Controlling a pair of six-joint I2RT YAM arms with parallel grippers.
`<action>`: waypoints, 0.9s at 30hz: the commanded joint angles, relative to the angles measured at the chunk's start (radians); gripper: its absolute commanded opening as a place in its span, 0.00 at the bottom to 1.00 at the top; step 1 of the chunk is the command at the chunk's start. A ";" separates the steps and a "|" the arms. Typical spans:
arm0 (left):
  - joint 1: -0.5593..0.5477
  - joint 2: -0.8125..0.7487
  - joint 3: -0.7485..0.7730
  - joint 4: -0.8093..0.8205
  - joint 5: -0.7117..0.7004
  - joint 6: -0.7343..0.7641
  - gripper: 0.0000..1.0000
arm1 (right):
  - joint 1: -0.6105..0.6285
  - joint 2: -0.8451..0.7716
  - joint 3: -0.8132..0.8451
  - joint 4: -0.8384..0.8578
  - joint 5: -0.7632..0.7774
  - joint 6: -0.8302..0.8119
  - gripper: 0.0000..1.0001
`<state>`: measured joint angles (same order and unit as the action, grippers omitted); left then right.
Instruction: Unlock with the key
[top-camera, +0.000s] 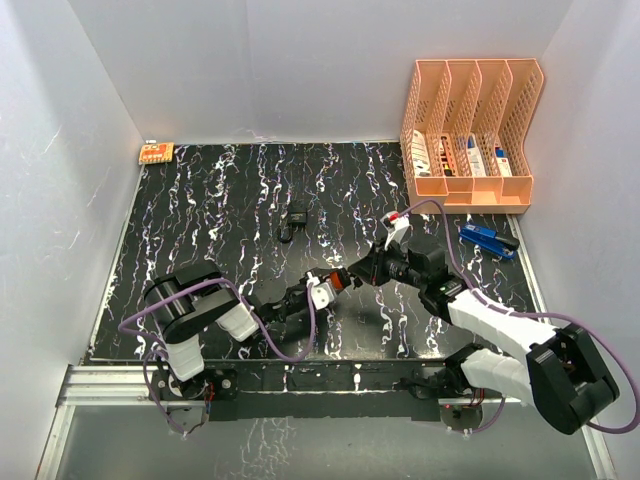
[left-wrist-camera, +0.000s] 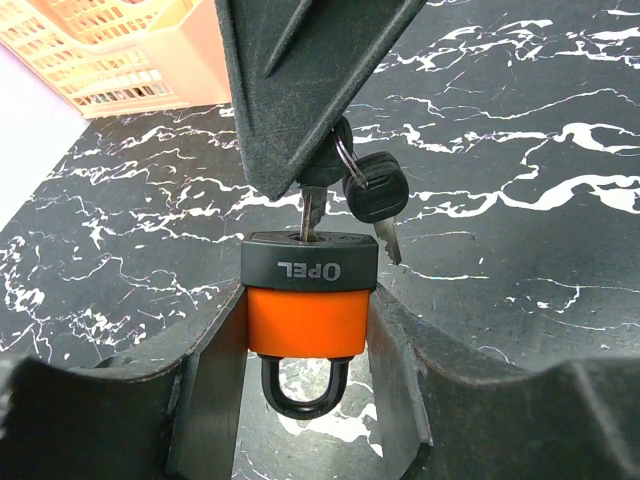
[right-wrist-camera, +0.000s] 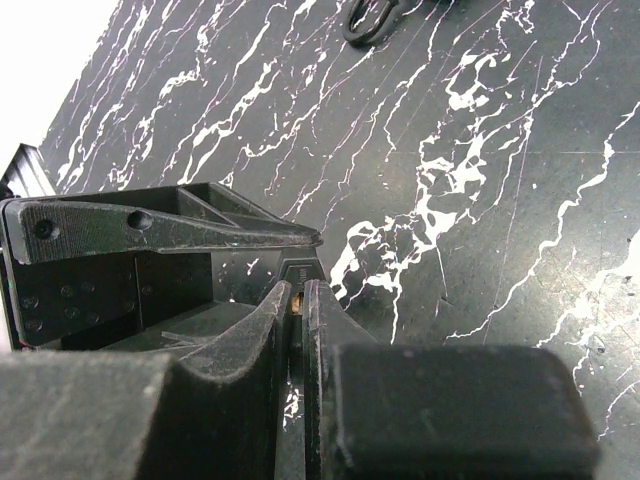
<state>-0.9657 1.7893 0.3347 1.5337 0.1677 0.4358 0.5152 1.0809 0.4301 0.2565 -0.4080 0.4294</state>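
Gripping the padlock (left-wrist-camera: 308, 318) mid-table, just ahead of the arm bases: left gripper (top-camera: 318, 293) part-way open, fingers (left-wrist-camera: 215, 370) pressed to either side of the orange body, shackle pointing back toward the wrist and apparently seated. Meeting it head-on, right gripper (right-wrist-camera: 299, 300) pinched almost fully together on the head of the key (left-wrist-camera: 309, 212), blade already down in the keyhole of the black top. Dangling from the same ring, a spare key (left-wrist-camera: 375, 192), hanging free just beside the lock's shoulder.

Step in hand, by the look of it: key part-way in, turn not yet made. Calling next for a clean twist of the right wrist about the blade's axis, left clamp firm enough to stop the body spinning along with it, then a tug to free the shackle.

Depth of the blade in the cylinder: part-way, a stretch still showing above the keyhole. Key head buried between the right fingers (right-wrist-camera: 262, 330), out of sight. From the right wrist, only a sliver of lock through the gap. From above, the orange body amid a dark tangle at the junction.

Further out, a small black padlock (top-camera: 291, 222) lying alone. Then a blue tool (top-camera: 488, 239) off to the right, and behind it the peach organiser (top-camera: 470, 130) against the back wall, contents unreadable.
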 joint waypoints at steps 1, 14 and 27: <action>-0.002 -0.085 0.066 0.147 0.021 0.023 0.00 | 0.006 0.021 0.045 0.020 0.000 0.037 0.00; -0.002 -0.182 0.167 0.003 0.022 -0.020 0.00 | 0.026 0.074 0.077 0.012 0.021 0.042 0.00; -0.001 -0.251 0.254 -0.144 -0.079 -0.101 0.00 | 0.055 0.108 0.077 0.024 0.049 0.049 0.00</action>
<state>-0.9512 1.6531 0.4595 1.2060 0.0856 0.3828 0.5186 1.1519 0.4889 0.3153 -0.3176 0.4683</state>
